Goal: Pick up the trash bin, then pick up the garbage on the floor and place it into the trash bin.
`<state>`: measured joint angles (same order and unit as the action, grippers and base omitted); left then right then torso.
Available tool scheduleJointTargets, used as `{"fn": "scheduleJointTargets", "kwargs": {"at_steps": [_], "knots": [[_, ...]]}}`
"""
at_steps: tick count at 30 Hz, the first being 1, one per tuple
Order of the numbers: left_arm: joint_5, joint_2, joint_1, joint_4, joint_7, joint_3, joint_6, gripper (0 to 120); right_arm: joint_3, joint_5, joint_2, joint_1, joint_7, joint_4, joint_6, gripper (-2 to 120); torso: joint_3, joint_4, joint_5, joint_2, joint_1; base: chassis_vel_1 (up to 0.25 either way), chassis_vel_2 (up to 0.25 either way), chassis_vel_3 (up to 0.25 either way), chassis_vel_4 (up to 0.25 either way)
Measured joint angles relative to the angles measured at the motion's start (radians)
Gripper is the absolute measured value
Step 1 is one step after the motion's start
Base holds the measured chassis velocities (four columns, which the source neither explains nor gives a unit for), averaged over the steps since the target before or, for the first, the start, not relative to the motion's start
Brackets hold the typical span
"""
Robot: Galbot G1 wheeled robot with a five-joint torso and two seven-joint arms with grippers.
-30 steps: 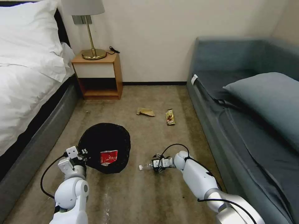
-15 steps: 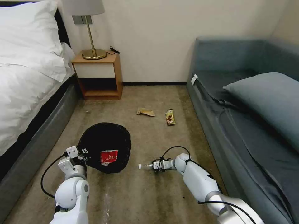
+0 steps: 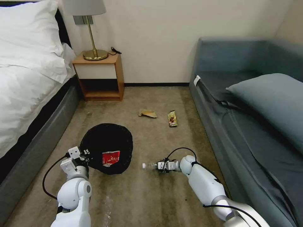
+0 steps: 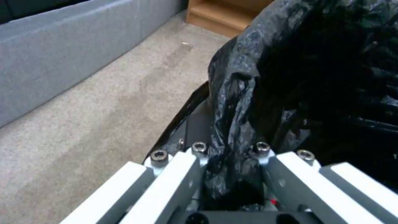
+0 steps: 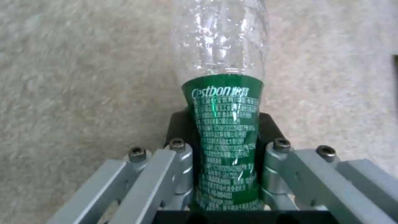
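The trash bin (image 3: 104, 142), wrapped in a black bag, is in front of me on the left with my left gripper (image 3: 82, 156) shut on its near rim. The left wrist view shows the bag (image 4: 290, 77) pinched between the fingers (image 4: 188, 161). A red-and-white wrapper (image 3: 111, 158) lies inside the bin. My right gripper (image 3: 161, 165) is shut on the clear bottle (image 3: 151, 165), held level just above the floor (image 3: 142, 195), cap toward the bin. Its green label (image 5: 224, 124) sits between the fingers (image 5: 178, 155). A tan paper scrap (image 3: 147, 113) and a brown-gold wrapper (image 3: 172, 119) lie farther ahead.
A bed (image 3: 25, 94) runs along the left and a grey-blue sofa (image 3: 252, 126) along the right, leaving a carpet lane between them. A wooden nightstand (image 3: 99, 77) with a brass lamp (image 3: 91, 31) stands against the far wall.
My right gripper has closed on the bottle. The left gripper and bin have barely shifted.
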<state>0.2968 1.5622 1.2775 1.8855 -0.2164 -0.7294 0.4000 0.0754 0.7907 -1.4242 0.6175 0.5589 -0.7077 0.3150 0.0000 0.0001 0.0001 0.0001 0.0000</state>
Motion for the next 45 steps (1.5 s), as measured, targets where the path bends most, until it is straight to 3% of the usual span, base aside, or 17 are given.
{"fn": "scheduleJointTargets", "kwargs": {"at_steps": [10, 12, 19, 21, 28, 32, 45], "knots": [[-0.003, -0.005, -0.024, -0.022, 0.001, 0.014, 0.000, 3, 0.053, -0.180, 0.024, 0.022, -0.064, -0.020, 0.001, 19, 0.000, -0.0001, -0.0001, 0.000, 0.000, 0.000, 0.000, 0.000, 0.000], [-0.004, -0.006, -0.026, -0.023, 0.002, 0.016, 0.000, 3, 0.072, -0.286, 0.027, 0.031, -0.084, -0.022, -0.007, 19, 0.000, -0.0001, -0.0001, 0.000, 0.000, 0.000, 0.000, 0.000, 0.000], [-0.006, -0.006, -0.027, -0.020, 0.003, 0.021, 0.002, 3, 0.085, -0.479, 0.029, 0.038, -0.124, -0.027, -0.030, 19, 0.000, -0.0001, -0.0001, 0.000, 0.000, 0.000, 0.000, 0.000, 0.000], [-0.006, -0.006, -0.024, -0.017, 0.004, 0.023, 0.002, 3, 0.091, -0.592, 0.028, 0.038, -0.178, -0.027, -0.032, 19, 0.000, -0.0001, -0.0001, 0.000, 0.000, 0.000, 0.000, 0.000, 0.000], [-0.006, -0.006, -0.022, -0.018, 0.006, 0.027, 0.003, 3, 0.096, -0.752, 0.031, 0.041, -0.238, -0.055, -0.020, 19, 0.000, -0.0001, -0.0001, 0.000, 0.000, 0.000, 0.000, 0.000, 0.000], [-0.005, -0.006, -0.028, -0.025, 0.006, 0.035, 0.003, 3, 0.083, -0.868, 0.037, 0.059, -0.280, -0.145, -0.037, 19, 0.000, -0.0001, -0.0001, 0.000, 0.000, 0.000, 0.000, 0.000, 0.000], [-0.015, -0.009, -0.030, -0.051, 0.007, 0.063, 0.003, 3, -0.014, -0.953, 0.050, 0.124, -0.339, -0.512, -0.094, 19, 0.000, -0.0001, -0.0003, 0.000, 0.000, 0.000, 0.000, 0.000, 0.000]]}}
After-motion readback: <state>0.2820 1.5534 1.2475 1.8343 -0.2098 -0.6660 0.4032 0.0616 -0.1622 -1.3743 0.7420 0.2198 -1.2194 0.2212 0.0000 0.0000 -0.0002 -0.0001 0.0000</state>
